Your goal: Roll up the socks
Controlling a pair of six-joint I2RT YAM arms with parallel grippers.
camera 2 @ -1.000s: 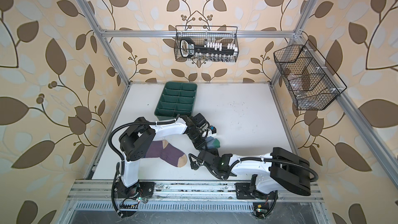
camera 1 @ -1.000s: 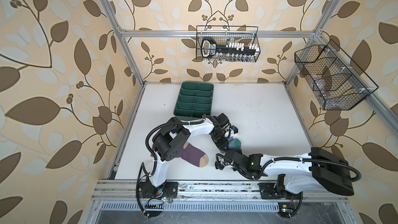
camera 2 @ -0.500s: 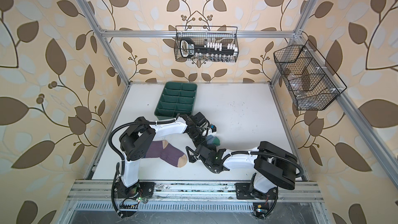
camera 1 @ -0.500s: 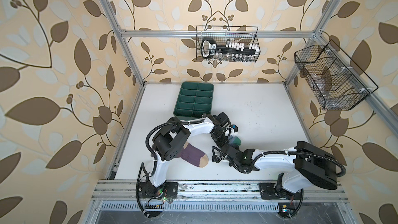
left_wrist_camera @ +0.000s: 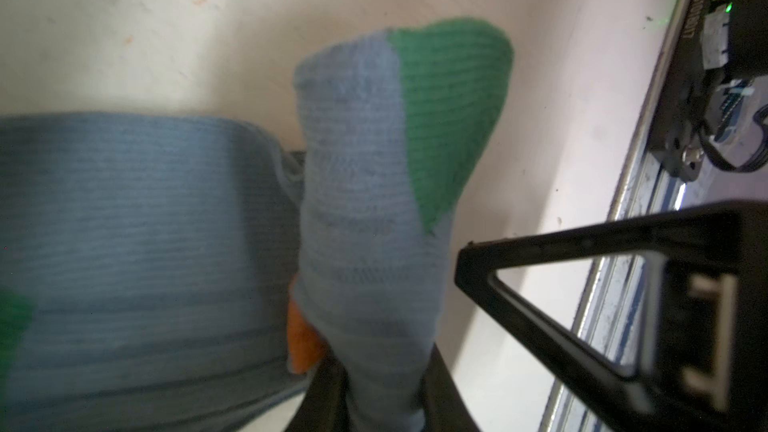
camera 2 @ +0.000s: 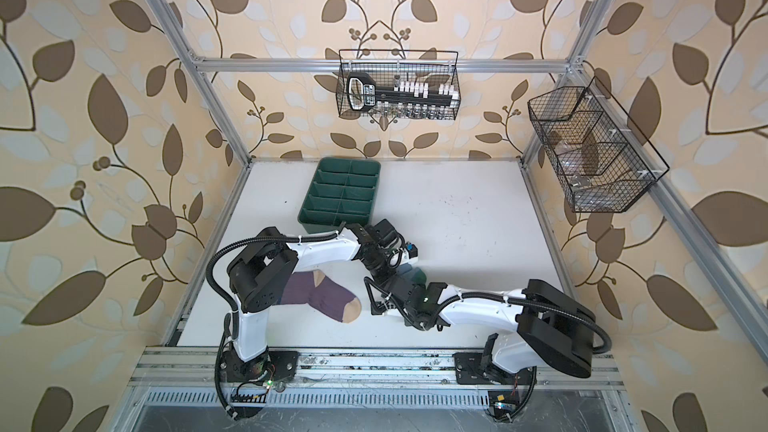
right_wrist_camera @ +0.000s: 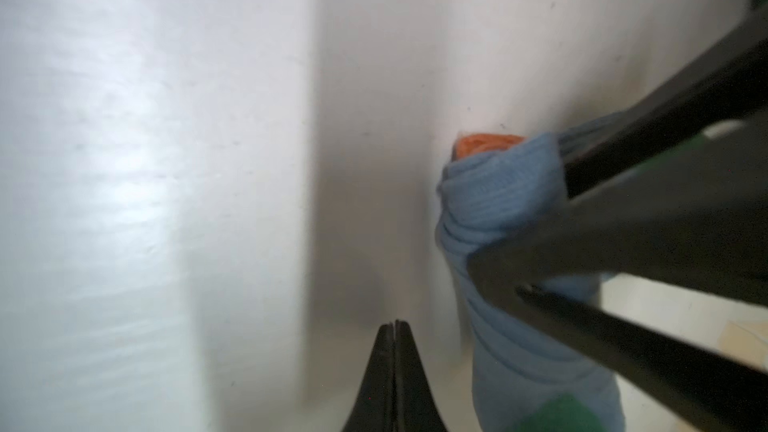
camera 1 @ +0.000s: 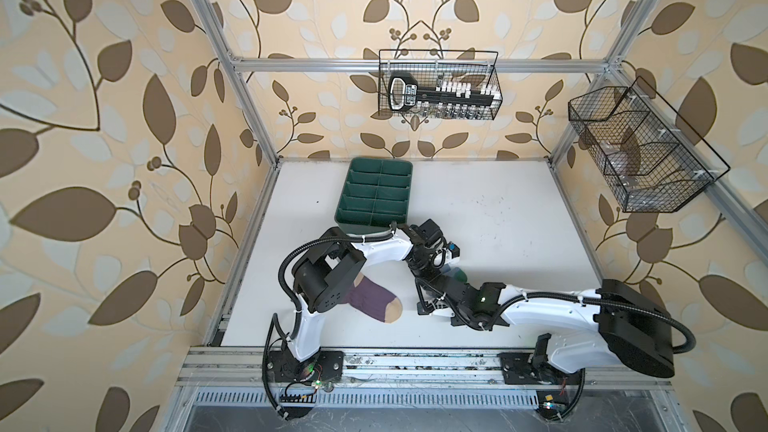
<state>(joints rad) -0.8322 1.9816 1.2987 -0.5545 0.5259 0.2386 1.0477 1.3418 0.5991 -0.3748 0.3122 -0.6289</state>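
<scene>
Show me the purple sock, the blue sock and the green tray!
purple sock [camera 1: 368,299]: in a top view, on its purple foot part.
blue sock [left_wrist_camera: 357,209]: left wrist view, on the folded blue fabric.
green tray [camera 1: 377,193]: in a top view, on its middle divider.

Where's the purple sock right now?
In both top views the purple sock lies flat at the front left of the white table, partly tucked under the left arm.

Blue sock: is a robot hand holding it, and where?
Yes. The left gripper pinches the grey-blue sock on its bunched blue part beside the orange cuff. The right gripper is shut on nothing.
</scene>
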